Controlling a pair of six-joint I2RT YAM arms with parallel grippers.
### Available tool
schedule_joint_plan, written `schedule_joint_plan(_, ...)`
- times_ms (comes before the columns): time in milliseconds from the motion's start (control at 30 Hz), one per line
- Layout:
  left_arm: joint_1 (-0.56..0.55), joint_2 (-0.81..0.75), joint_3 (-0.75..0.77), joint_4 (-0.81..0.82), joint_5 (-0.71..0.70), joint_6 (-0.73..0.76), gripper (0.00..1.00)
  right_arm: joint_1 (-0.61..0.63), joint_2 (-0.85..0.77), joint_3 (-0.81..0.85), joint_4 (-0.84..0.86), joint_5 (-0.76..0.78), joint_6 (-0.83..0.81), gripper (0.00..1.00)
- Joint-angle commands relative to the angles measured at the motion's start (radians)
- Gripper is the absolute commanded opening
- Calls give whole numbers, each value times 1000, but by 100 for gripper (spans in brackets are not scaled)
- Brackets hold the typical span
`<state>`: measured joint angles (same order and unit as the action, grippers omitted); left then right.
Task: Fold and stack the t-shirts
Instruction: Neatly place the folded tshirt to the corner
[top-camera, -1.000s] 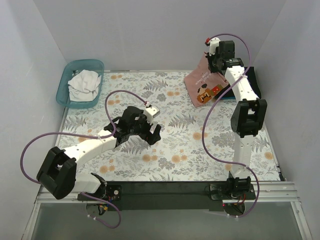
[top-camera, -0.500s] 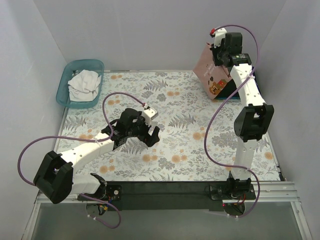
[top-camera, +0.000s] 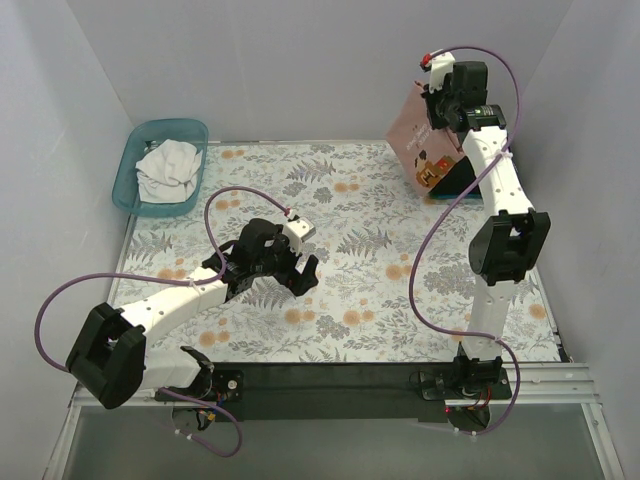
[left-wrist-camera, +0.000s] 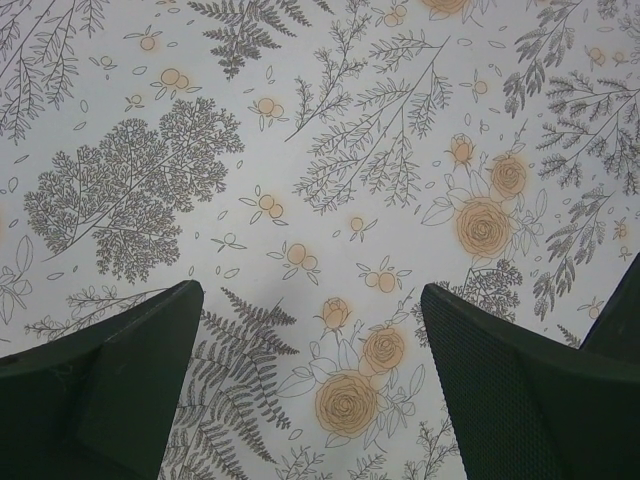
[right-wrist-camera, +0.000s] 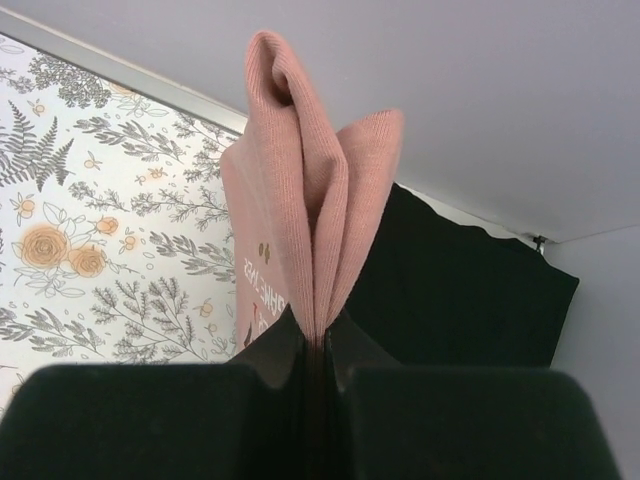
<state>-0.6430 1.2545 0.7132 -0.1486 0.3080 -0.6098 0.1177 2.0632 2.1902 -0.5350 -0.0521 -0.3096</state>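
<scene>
**Pink tee pinched in the right tool, hanging off the tabletop**

The right tool (right-wrist-camera: 320, 345) is closed tight on a bunched fold of the pink t-shirt (right-wrist-camera: 300, 200). Two soft loops of cloth bulge just past its fingertips, and the printed body of the shirt drapes beneath it. Under and behind this tool lies a black t-shirt (right-wrist-camera: 450, 290). Whether the pink hem hangs clear of it cannot be told.

The left tool (left-wrist-camera: 310, 300) is spread wide and holds nothing. Only the floral tabletop (top-camera: 350, 250) lies beneath it, and it is well apart from the other tool. A crumpled white t-shirt (top-camera: 168, 168) sits in the teal basket (top-camera: 128, 175), far off to this tool's left.

The knit looks light and limp, so it should sag, swing and twist from a single pinch, though it is unlikely to slip. To lay it flat for folding, a better hold would probably be one tool on each shoulder seam or hem corner, stretching the edge between them.
</scene>
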Motion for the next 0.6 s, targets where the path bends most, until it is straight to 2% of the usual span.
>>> schedule_joint_plan(0,5,-29,0,14,20,1,91,-10,-89,63,36,-6,-37,1)
schedule_joint_plan(567,5,-1,9,6,25,-4,96,-93,-58,59,52,-45,-101,1)
